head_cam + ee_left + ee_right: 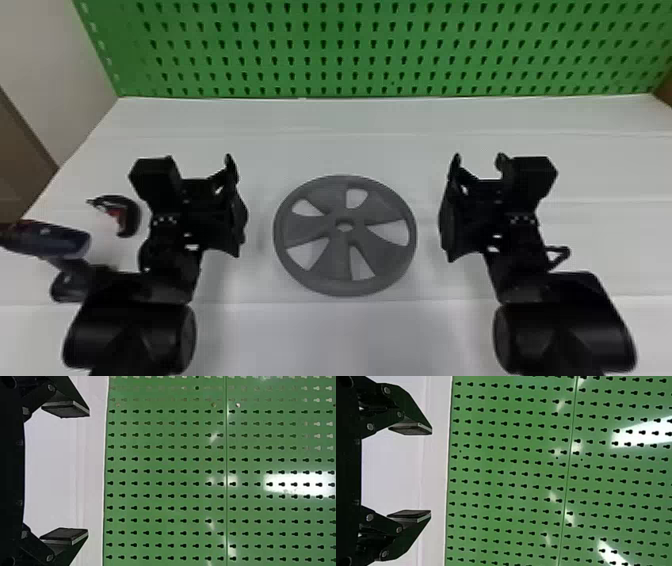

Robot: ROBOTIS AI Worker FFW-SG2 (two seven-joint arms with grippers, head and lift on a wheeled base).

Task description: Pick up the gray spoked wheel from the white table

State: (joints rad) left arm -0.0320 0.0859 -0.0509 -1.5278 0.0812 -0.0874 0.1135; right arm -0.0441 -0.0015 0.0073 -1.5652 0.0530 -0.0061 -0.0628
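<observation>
The wheel (340,260) lies flat on the bench (350,332), with the left hand (200,167) near its left side and the right hand (478,166) near its right, neither touching it, both empty, the left with fingers spread wide and the right only part open.

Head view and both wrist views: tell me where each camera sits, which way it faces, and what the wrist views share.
Head view: on the robot's head, facing forward and down at the gray spoked wheel on the white table; left arm and right arm show.
Left wrist view: on the left wrist, facing the green pegboard past its open left tool.
Right wrist view: on the right wrist, facing the pegboard past its open right tool.
Shared by both wrist views: pegboard and table.
</observation>
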